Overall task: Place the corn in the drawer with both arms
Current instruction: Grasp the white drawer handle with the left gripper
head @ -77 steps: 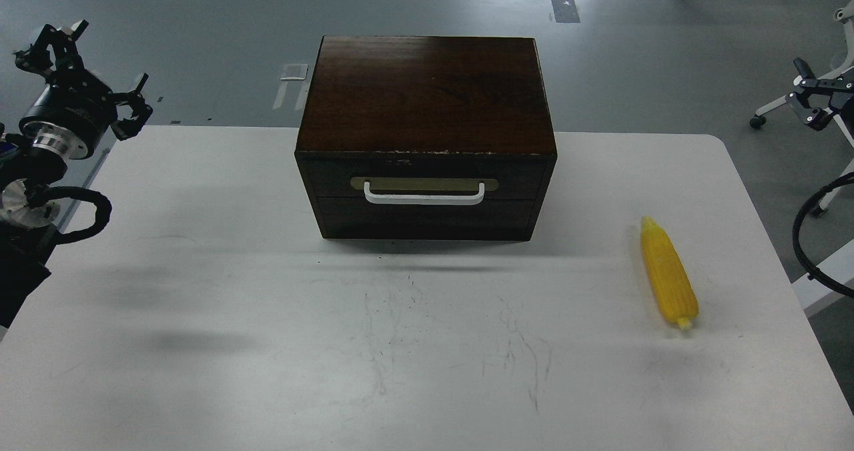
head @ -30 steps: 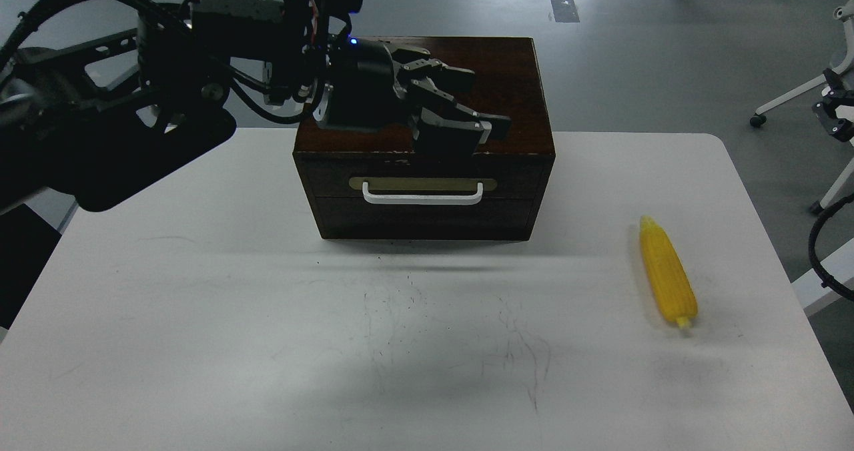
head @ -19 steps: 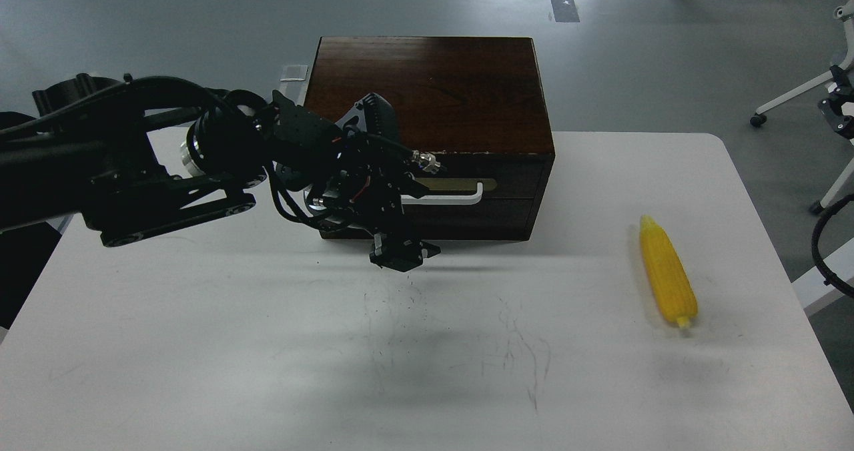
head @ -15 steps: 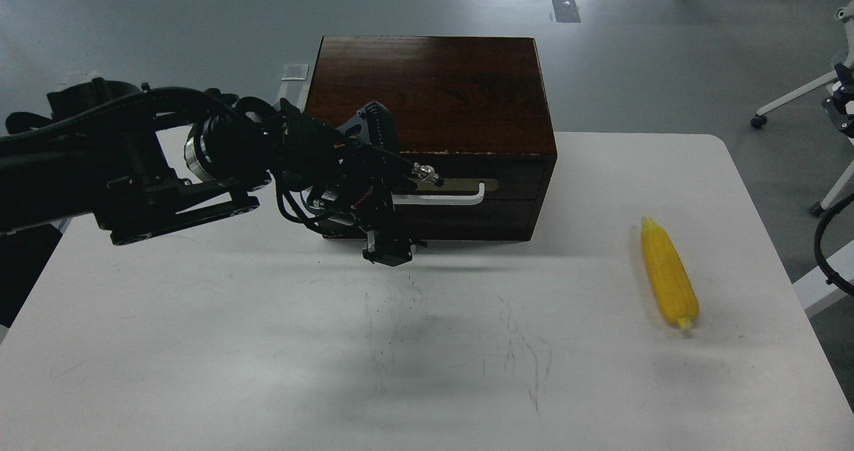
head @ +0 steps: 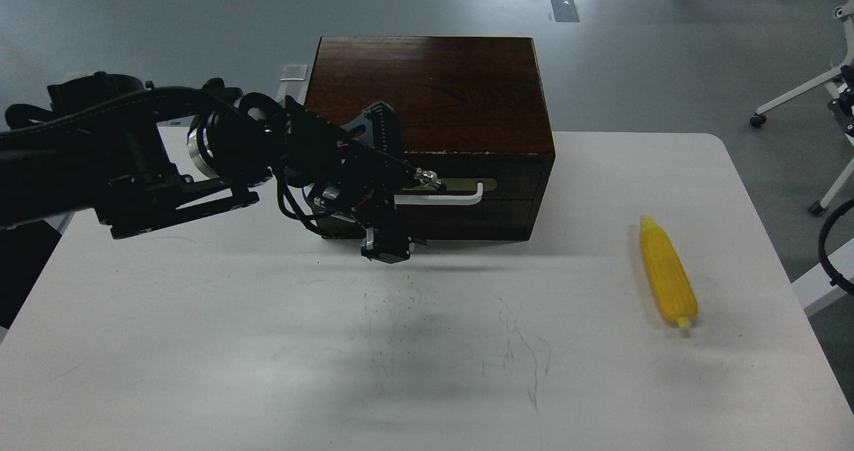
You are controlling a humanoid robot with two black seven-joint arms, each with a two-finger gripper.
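Observation:
The yellow corn (head: 667,274) lies on the white table (head: 200,344) at the right, pointed end away from me, apart from both arms. The dark brown drawer (head: 467,214) of the wooden cabinet (head: 427,91) is closed. Its white bar handle (head: 447,199) shows on the right; its left end is hidden behind my left arm. My left gripper (head: 387,249) points down just in front of the drawer's left part, at the height of the handle; its fingers are too dark to tell apart. Only a black sliver of my right gripper (head: 848,97) shows at the right edge.
A black cable loop (head: 830,247) hangs at the right edge beside the table. Office chair legs (head: 794,101) stand on the grey floor at the far right. Faint scuff marks (head: 460,344) cover the table's middle.
My left arm swung in from the far left, over the cabinet, then down before the drawer. In the last half second it edged closer to the drawer front. The corn has not moved.

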